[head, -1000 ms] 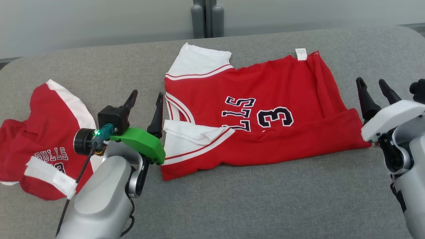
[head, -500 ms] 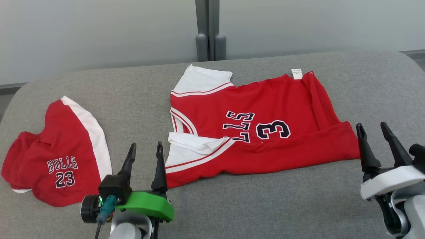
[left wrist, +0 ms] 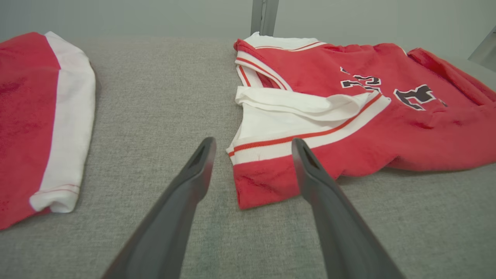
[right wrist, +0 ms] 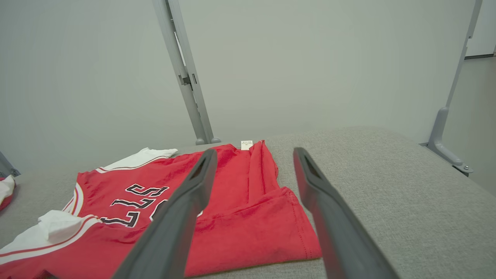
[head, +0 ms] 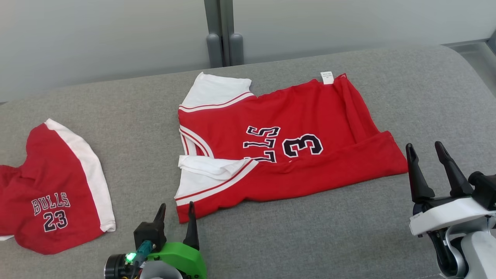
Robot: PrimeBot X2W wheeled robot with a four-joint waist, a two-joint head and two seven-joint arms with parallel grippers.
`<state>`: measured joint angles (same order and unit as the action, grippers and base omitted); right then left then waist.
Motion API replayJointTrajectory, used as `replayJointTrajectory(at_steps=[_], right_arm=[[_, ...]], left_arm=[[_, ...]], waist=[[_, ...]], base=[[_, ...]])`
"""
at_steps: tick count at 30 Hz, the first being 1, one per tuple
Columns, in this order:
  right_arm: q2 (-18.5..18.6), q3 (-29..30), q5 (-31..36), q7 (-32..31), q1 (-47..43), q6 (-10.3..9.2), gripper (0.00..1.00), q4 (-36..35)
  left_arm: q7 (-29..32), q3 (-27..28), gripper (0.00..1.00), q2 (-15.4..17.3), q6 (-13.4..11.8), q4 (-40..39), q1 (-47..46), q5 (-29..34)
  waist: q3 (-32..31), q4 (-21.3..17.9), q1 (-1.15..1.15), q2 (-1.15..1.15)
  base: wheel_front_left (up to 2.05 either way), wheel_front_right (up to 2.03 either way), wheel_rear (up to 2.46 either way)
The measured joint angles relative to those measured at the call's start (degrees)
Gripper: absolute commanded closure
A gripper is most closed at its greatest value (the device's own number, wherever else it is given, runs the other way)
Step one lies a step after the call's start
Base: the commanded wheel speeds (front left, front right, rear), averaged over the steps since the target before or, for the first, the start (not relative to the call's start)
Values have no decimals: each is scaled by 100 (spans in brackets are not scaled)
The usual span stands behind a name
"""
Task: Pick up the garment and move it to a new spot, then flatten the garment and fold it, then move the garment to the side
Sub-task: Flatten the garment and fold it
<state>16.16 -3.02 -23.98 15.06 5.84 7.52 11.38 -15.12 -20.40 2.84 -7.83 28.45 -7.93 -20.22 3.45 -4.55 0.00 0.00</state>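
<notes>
Left pincer (head: 176,217) apart | right pincer (head: 425,157) apart | jersey (head: 279,143) between them

Soft, even, bright light – barely any shadows or glare – with mild wide-angle stretch in both wrist views.

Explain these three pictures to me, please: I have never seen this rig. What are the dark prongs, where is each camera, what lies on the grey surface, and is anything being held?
This is a two-armed robot. The head view looks down from its head; each wrist view looks along one arm's own two fingers, the dark prongs.

The left gripper sits at the lower left and the right gripper at the lower right. Both are open and hold nothing.

On the grey padded surface lie two red and white garments: a jersey in the middle, its near edge folded over, and shorts printed BULLS 23 to the left.

The left fingers point at the jersey's near corner without touching it.
</notes>
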Motion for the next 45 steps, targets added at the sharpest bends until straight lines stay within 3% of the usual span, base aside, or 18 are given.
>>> replayJointTrajectory(at_steps=[9, 14, 17, 18, 19, 20, 33, 45], right_arm=[[168, -236, -180, 0, 121, 1, 0, -62], [302, -294, -264, 0, 150, 1, 0, -60], [342, -313, -265, -1, 153, 1, 0, 12], [355, -328, -266, -26, 157, 1, 0, 60], [365, -316, -265, -89, 173, 1, 0, 142], [364, -279, -265, -162, 194, 1, 0, 227], [64, 358, -21, -972, 859, 1, 0, 1975], [-216, 517, -53, -943, 1500, 1, 0, 3429]], left_arm=[[-1, -170, 0, -8, -333, 1367, -620, -214], [-9, -227, 0, -9, -400, 1834, -848, -310], [-16, -355, 2, -8, -298, 2040, -947, -413], [-16, -402, 56, -8, -234, 2087, -984, -446], [-16, -438, 84, -7, -191, 2095, -1018, -457], [-16, -464, 100, -7, -181, 2067, -1044, -468], [-2, -331, 100, -12, -322, 636, -996, -18], [-1, -457, 100, -13, -224, 404, -877, 119]], waist=[[188, -299, 0, 0], [248, -395, 0, 0], [257, -397, 0, 0], [260, -385, 0, 0], [265, -368, 0, 0], [269, -350, 0, 0], [408, 262, 0, 0], [582, 709, 0, 0]], base=[[0, 0, 0], [0, 0, 0], [0, 0, 0], [0, 0, 0], [0, 0, 0], [0, 0, 0], [0, 0, 0], [0, 0, 0]])
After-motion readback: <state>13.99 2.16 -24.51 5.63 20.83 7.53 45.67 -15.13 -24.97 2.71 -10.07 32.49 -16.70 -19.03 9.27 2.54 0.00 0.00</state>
